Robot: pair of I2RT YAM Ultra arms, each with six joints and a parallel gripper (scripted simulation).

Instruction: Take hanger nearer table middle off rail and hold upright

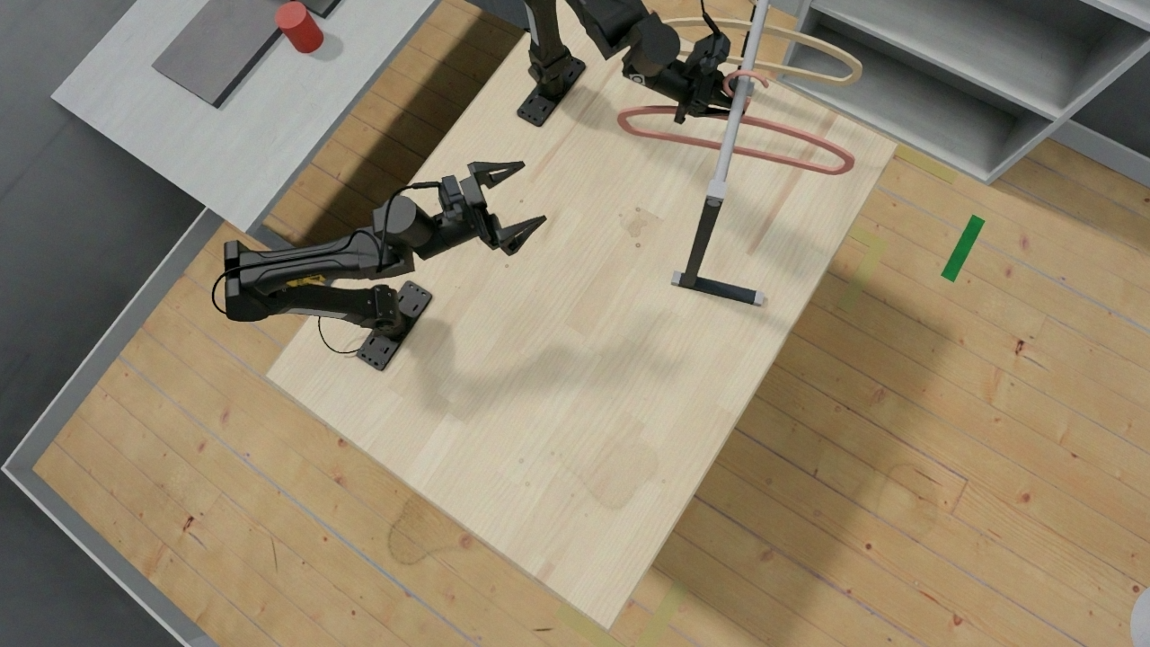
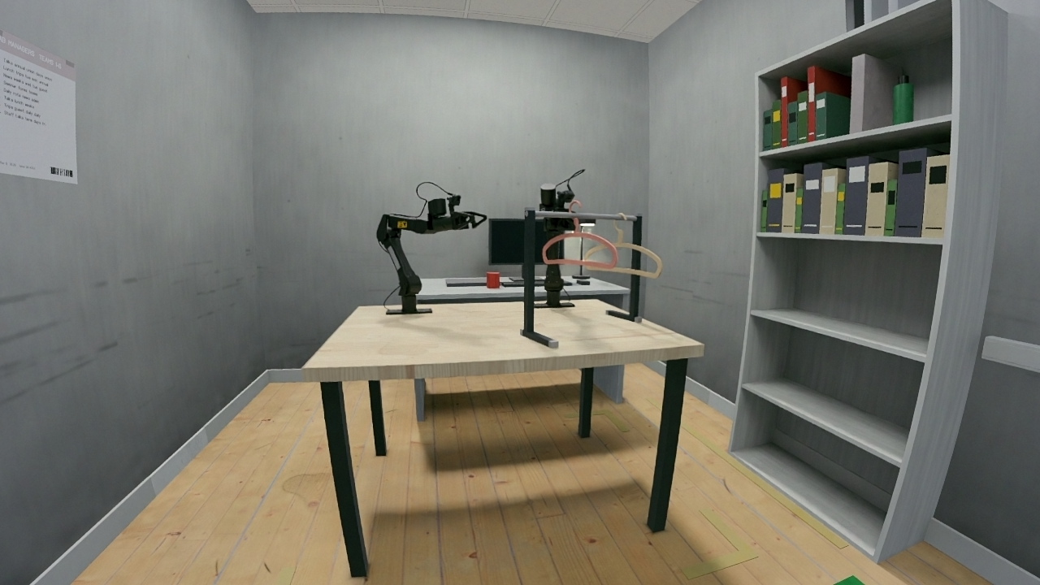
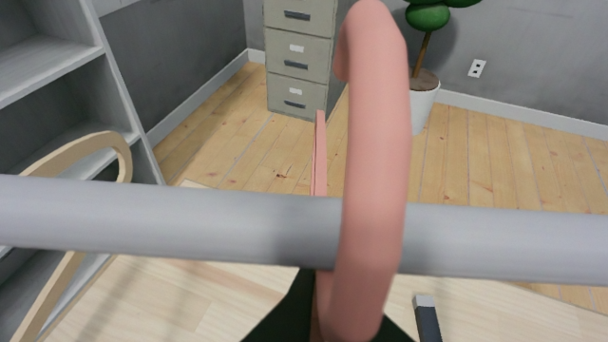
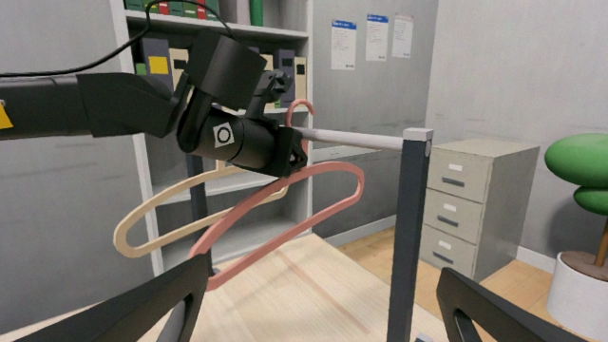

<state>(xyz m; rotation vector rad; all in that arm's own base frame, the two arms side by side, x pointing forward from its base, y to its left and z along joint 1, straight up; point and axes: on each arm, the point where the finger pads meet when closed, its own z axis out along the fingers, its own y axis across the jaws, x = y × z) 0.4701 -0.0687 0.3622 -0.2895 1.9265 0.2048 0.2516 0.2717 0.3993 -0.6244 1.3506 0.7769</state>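
Note:
The pink hanger (image 1: 736, 147) is the one nearer the table's middle, and its hook is lifted off the grey rail (image 1: 743, 80). In the left wrist view the hook (image 3: 375, 166) stands raised above the rail (image 3: 190, 223). My left gripper (image 1: 707, 96) is shut on the pink hanger's neck just under the rail, as the right wrist view shows (image 4: 292, 159). The beige hanger (image 1: 772, 52) hangs further along the rail, towards the bookshelf. My right gripper (image 1: 514, 197) is open and empty, in the air well away from the rack.
The rack stands upright on the table, its near foot (image 1: 715, 289) towards the right edge. A grey bookshelf (image 2: 858, 276) stands beside the table behind the beige hanger. A side desk with a red cup (image 1: 298, 26) lies beyond the arms' bases.

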